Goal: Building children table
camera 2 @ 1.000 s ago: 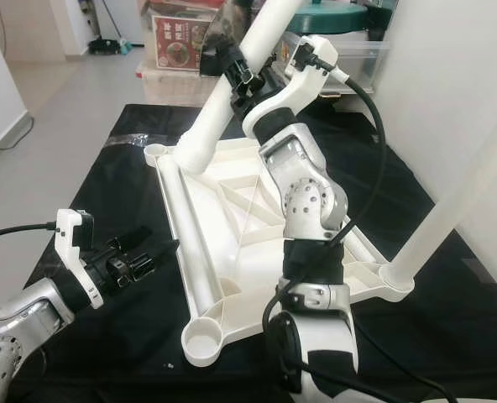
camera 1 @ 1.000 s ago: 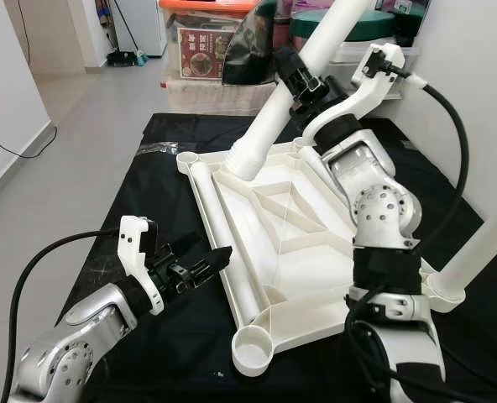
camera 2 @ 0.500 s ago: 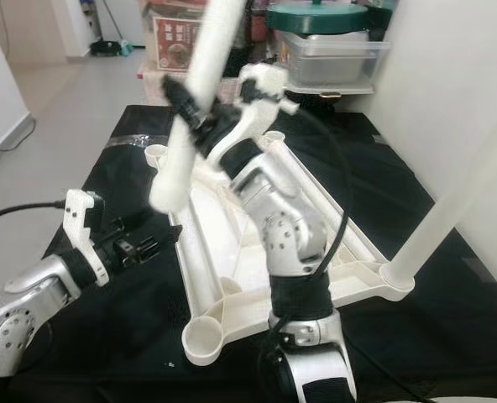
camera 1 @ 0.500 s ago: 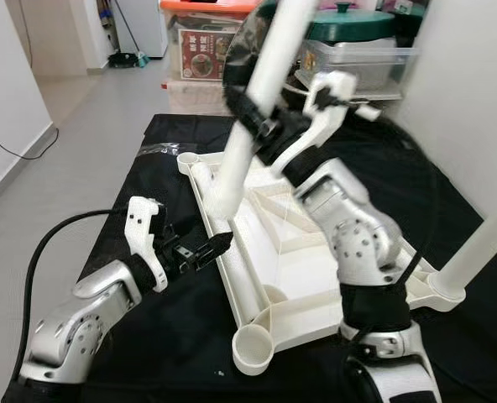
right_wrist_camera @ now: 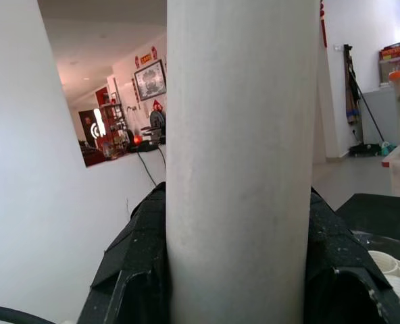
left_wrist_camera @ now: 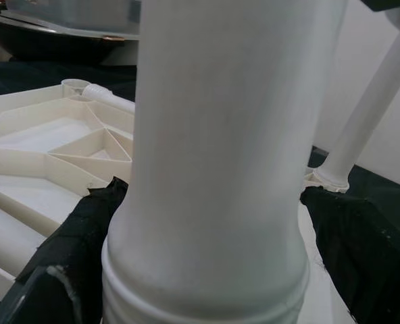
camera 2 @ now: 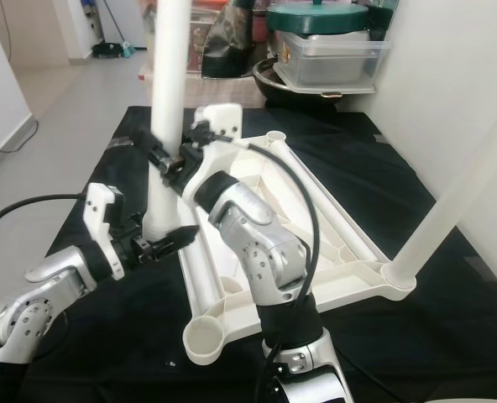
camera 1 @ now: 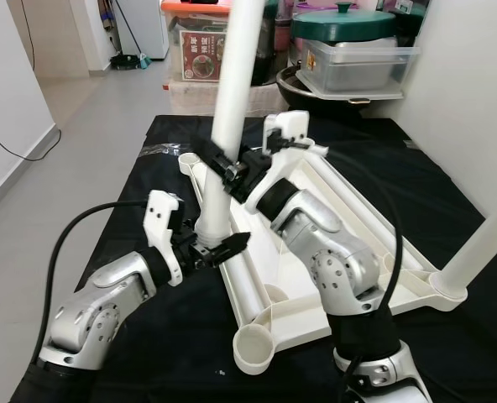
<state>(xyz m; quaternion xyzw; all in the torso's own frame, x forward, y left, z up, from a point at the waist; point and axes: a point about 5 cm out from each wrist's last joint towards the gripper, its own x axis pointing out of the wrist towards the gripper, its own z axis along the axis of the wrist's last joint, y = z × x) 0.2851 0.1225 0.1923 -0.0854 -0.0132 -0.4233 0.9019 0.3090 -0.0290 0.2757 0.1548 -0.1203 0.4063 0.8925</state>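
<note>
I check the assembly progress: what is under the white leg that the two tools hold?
Under the white leg lies the left edge of the upturned tabletop. The left tool crosses the leg's flared bottom end, so contact there is covered. The right tool clamps higher.
</note>
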